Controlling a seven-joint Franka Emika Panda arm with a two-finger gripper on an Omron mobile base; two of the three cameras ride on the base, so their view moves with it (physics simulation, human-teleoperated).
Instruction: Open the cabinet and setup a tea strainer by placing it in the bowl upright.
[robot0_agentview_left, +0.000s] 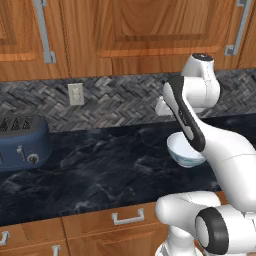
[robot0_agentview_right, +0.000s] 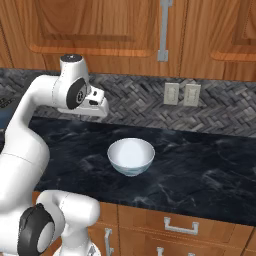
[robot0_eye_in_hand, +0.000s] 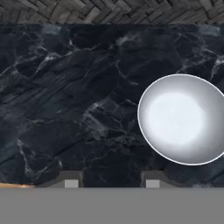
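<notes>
Cabinet (robot0_agentview_right: 95, 30) doors shut, tea strainer presumably inside; bowl (robot0_agentview_right: 131, 156) sits empty toward the worktop (robot0_agentview_right: 210, 175) front edge, awaiting it; pincer (robot0_eye_in_hand: 109, 178) hovers above, parted, grasping nothing.

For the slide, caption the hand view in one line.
Gripper hovers empty over the black marble counter, the white bowl off to one side.

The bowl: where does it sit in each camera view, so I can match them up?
Left base view: bowl right of centre, partly behind the arm.
Right base view: centre, on the dark counter.
Hand view: right side.
Shared landmark: herringbone backsplash behind the counter.
</notes>
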